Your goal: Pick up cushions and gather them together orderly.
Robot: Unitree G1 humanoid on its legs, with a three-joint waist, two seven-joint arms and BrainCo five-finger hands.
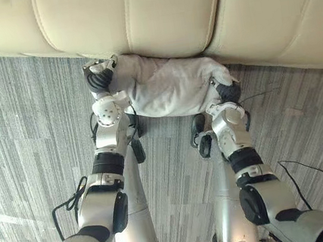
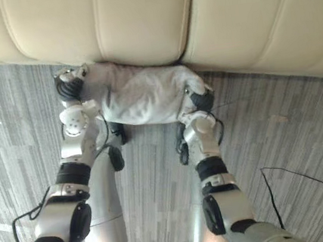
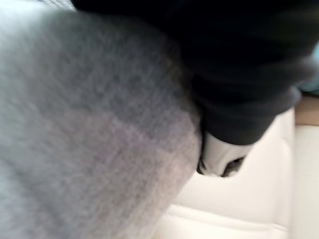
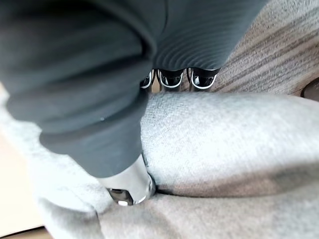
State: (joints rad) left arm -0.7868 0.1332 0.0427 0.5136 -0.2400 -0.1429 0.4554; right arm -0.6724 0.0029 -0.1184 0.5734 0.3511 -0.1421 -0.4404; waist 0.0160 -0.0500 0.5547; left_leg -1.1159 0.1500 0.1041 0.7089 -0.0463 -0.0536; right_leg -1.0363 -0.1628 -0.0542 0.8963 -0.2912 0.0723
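A light grey cushion (image 1: 166, 87) lies against the lower front of a cream sofa (image 1: 152, 14), just above the carpet. My left hand (image 1: 100, 78) grips its left end, with fingers curled over the upper corner. My right hand (image 1: 228, 92) holds the right end. In the right wrist view the thumb (image 4: 127, 184) digs into the grey fabric (image 4: 224, 134) while the fingertips (image 4: 172, 78) wrap its far edge. The left wrist view has the cushion (image 3: 89, 139) pressed close beside the hand's dark cover (image 3: 234, 74).
Grey striped carpet (image 1: 22, 116) spreads out to both sides of me. The sofa's padded cream front (image 2: 243, 19) runs across the whole far side, right behind the cushion.
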